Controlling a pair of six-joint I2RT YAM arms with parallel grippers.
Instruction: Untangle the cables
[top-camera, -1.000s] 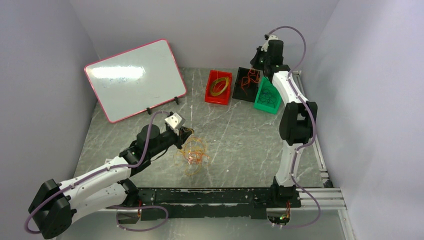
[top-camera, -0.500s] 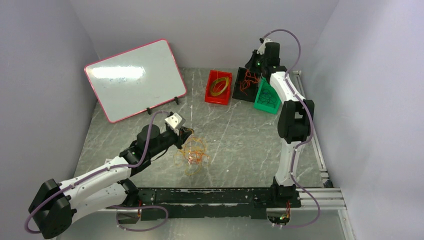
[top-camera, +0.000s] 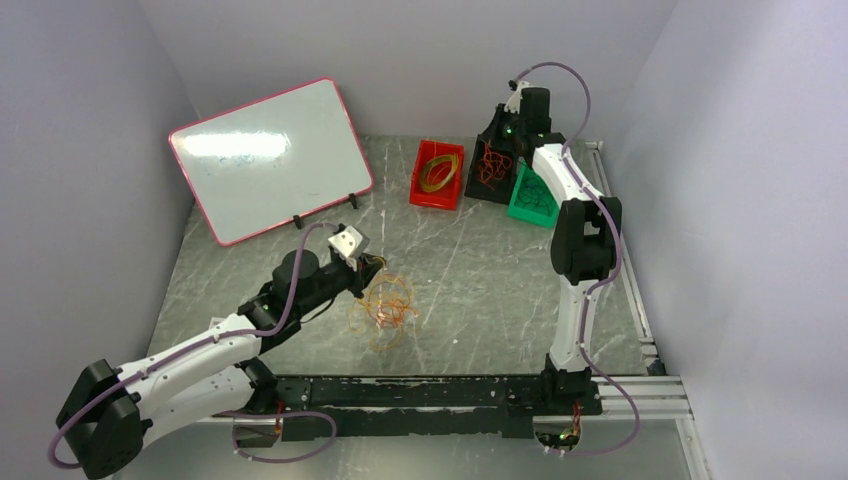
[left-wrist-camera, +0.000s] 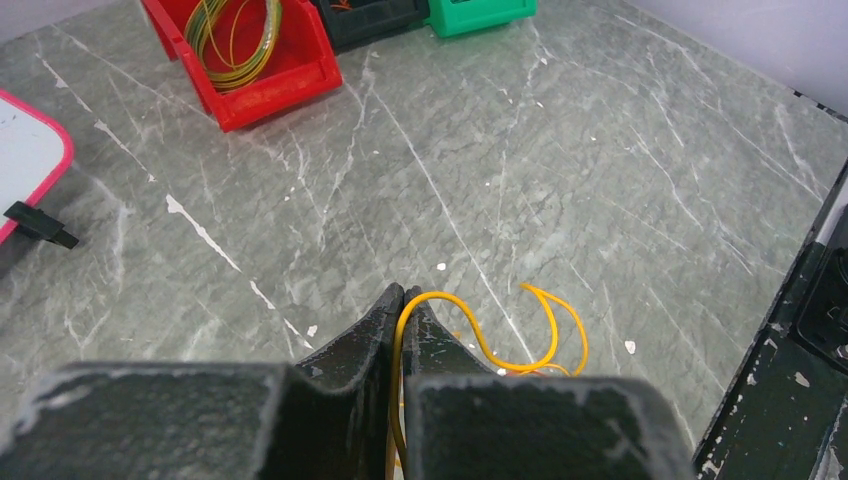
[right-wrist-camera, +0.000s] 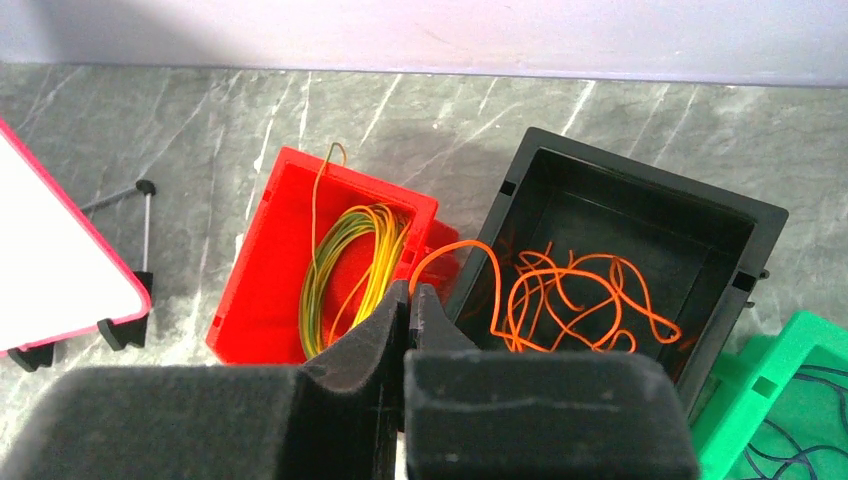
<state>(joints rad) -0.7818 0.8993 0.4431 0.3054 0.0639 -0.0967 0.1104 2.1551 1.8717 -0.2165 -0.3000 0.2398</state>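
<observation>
The cables form a loose tangle (top-camera: 385, 308) of yellow and orange-red loops on the marble table, in front of the left arm. My left gripper (top-camera: 372, 268) is at the tangle's far left edge. In the left wrist view it (left-wrist-camera: 404, 292) is shut on a yellow cable (left-wrist-camera: 480, 345) that runs up between the fingers and arcs away to the right. My right gripper (top-camera: 505, 135) hovers over the bins at the back. In the right wrist view it (right-wrist-camera: 411, 290) is shut on the end of an orange cable (right-wrist-camera: 470, 244), which loops down into the black bin (right-wrist-camera: 640, 195).
Three bins stand at the back: a red bin (top-camera: 417, 180) with coiled yellow-green cables (right-wrist-camera: 350, 260), the black bin (top-camera: 472, 182) with orange cables (right-wrist-camera: 580, 290), and a green bin (top-camera: 520, 210) with dark ones. A pink-framed whiteboard (top-camera: 270, 155) leans at the back left.
My right gripper has shifted left and lower over the black bin, with the orange cable. The left arm and the tangle have not moved.
</observation>
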